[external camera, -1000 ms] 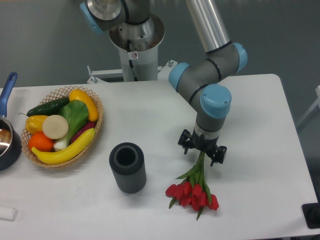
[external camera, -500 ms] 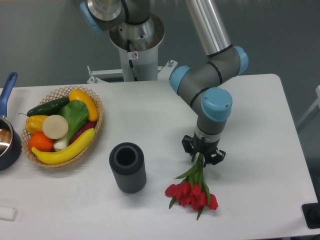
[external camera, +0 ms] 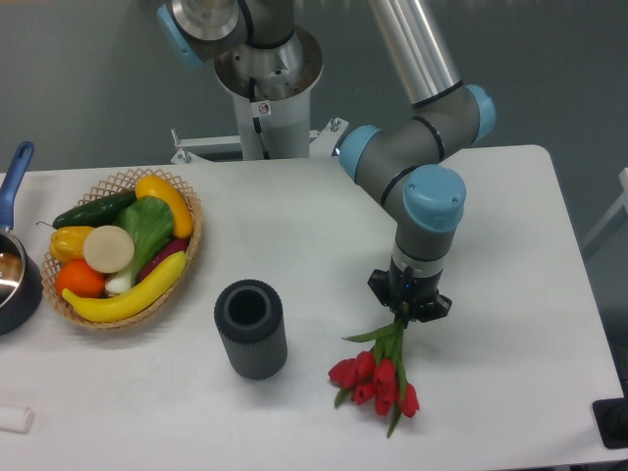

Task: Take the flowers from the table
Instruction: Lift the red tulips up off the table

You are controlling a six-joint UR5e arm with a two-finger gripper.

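The flowers (external camera: 378, 378), a small bunch of red tulips with green stems and leaves, lie near the front of the white table (external camera: 510, 245). My gripper (external camera: 408, 307) points straight down and is shut on the top of the stems. The red heads sit close to the tabletop; I cannot tell whether they still touch it. The stems' upper ends are hidden between the fingers.
A dark grey ribbed cylinder (external camera: 251, 328) stands left of the flowers. A woven basket (external camera: 188, 257) of fruit and vegetables is at the left. A dark pan with a blue handle (external camera: 14, 265) is at the left edge. The robot base (external camera: 267, 88) is at the back.
The gripper has closed from open onto the stems. It has shifted slightly right and the bunch has moved with it.
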